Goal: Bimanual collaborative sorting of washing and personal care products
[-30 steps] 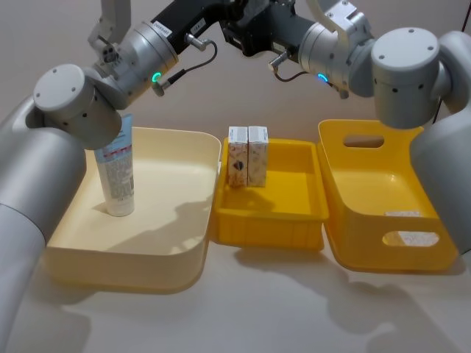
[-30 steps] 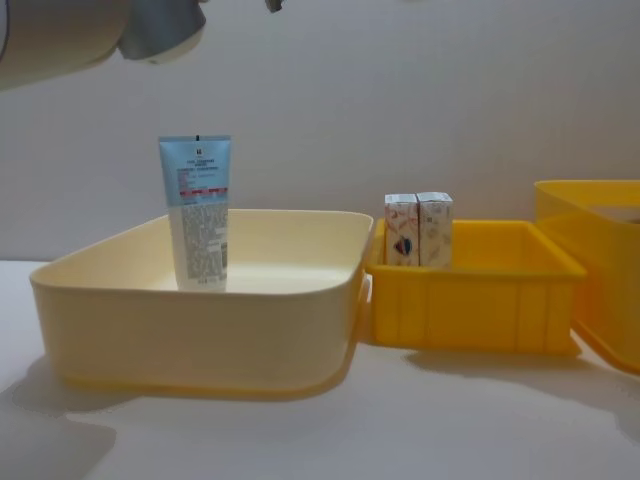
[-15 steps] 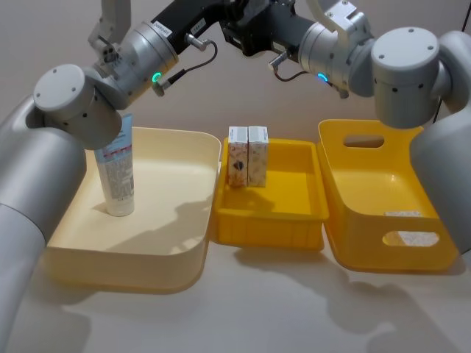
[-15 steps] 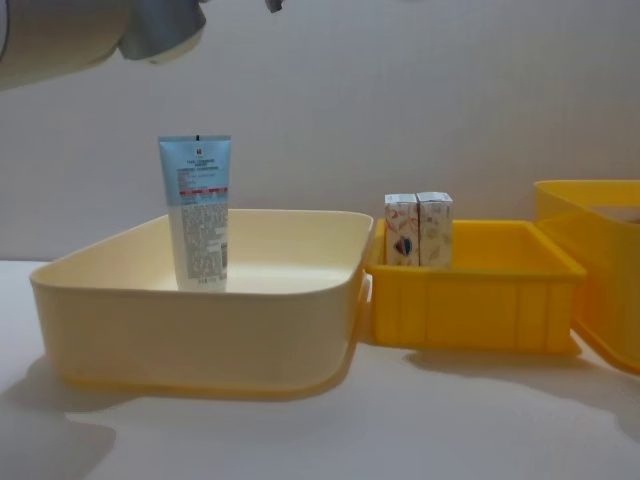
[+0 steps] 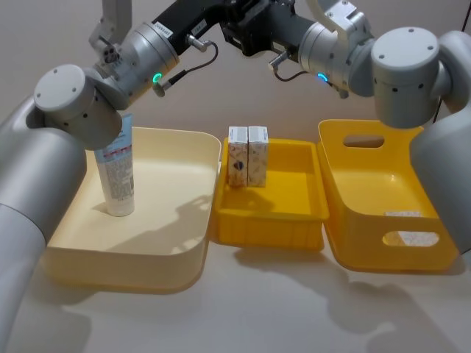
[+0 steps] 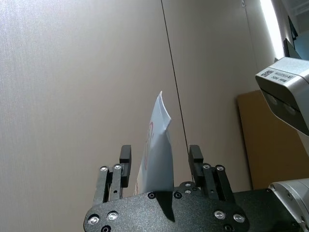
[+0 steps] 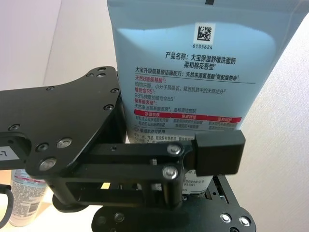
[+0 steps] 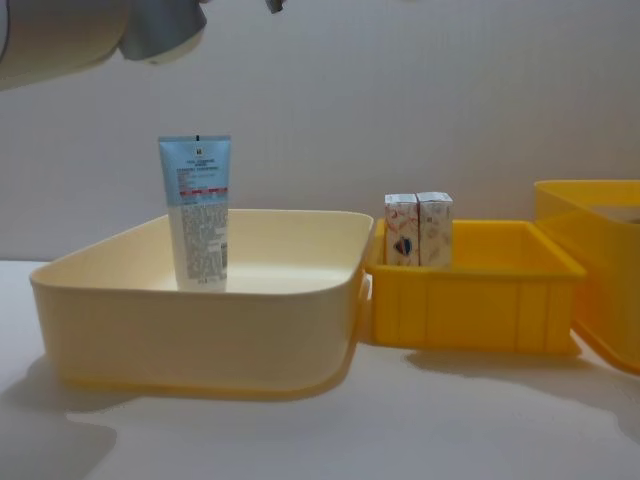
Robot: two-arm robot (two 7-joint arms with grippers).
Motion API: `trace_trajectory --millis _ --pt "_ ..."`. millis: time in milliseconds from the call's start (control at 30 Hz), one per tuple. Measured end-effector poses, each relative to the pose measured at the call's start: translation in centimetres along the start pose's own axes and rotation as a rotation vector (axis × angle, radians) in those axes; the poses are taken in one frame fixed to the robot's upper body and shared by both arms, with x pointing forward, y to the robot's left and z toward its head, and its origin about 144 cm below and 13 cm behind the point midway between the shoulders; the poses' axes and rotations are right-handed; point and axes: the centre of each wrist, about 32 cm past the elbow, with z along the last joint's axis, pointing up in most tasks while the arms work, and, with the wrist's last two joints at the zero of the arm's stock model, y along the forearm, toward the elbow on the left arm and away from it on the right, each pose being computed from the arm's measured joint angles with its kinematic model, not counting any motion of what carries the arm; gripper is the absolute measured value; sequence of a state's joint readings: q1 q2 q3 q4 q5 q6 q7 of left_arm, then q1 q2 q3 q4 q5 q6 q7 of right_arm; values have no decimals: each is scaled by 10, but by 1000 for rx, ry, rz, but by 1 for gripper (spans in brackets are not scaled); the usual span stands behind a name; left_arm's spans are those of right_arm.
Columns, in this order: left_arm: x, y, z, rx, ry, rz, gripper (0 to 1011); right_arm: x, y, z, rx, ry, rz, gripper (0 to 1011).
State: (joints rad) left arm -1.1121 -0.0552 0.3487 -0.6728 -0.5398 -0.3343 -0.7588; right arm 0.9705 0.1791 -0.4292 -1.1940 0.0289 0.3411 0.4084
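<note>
Both arms are raised and meet high over the back of the table. In the left wrist view my left gripper (image 6: 159,157) is open, with a light blue and white tube (image 6: 157,145) edge-on between its fingers (image 6: 124,159) and a gap on each side. The right wrist view shows that tube (image 7: 193,72) broadside, its lower end running down into my right gripper (image 5: 249,31), which is shut on it. Another tube (image 5: 116,173) stands upright in the cream bin (image 5: 176,257). Two white printed cartons (image 5: 247,156) stand side by side at the back of the small yellow bin (image 5: 268,224).
A large yellow bin (image 5: 383,254) with handle cut-outs stands at the right, beside the small one. All three bins sit in a row on the pale table (image 5: 243,316), with bare table in front of them. The grey arm links hang over the bins' far side.
</note>
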Motion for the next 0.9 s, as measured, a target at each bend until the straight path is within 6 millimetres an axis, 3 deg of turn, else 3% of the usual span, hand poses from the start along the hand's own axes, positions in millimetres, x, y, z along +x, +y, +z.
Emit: trace_trajectory --millis 133,367,900 --pt "0 0 0 0 0 0 842 3 -1 -1 -5 -7 -4 545" --pt "0 0 0 -1 0 1 1001 16 -9 -6 -25 -27 -26 545" --pt "0 0 0 -1 0 2 1000 57 -37 -24 -113 -26 -197 546"
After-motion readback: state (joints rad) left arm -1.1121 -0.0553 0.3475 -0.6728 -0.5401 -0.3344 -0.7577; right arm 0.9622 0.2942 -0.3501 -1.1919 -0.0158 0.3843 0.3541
